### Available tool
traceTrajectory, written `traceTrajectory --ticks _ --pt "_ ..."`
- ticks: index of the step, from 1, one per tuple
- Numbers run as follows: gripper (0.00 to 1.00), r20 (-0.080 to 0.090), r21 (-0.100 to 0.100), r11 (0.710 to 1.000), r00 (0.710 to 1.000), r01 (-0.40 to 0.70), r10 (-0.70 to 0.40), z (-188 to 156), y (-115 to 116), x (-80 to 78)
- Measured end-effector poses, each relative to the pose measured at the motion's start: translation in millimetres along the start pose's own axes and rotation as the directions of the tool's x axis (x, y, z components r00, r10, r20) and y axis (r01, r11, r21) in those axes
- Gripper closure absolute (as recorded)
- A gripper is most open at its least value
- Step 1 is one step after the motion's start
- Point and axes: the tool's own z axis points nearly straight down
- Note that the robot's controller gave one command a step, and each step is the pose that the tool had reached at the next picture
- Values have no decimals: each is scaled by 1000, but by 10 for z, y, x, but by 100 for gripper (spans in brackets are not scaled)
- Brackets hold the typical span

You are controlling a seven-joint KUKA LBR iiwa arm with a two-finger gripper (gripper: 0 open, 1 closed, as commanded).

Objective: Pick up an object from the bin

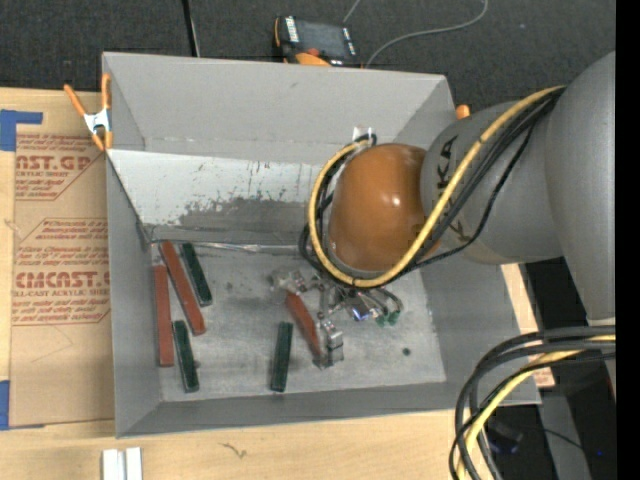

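Observation:
My gripper (306, 315) is down at the bin floor, right of the middle, under the arm's orange cover. It looks open: one metal fingertip (284, 283) shows at the upper left and the other at the lower right. A red-brown flat bar (300, 318) lies slanted between them, touching the floor. A dark green bar (281, 356) lies just left of the lower fingertip, apart from it. Small blue and green bits (378, 313) lie to the gripper's right.
At the bin's left lie two red-brown bars (163, 313) and two dark green bars (186, 356), close together. The sloped back wall rises behind the gripper. The arm and its cables cover the bin's right side.

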Motion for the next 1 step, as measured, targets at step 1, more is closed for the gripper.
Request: traceTrajectory --ticks 1 --pt "0 -4 -2 910 910 415 -415 485 353 -75"
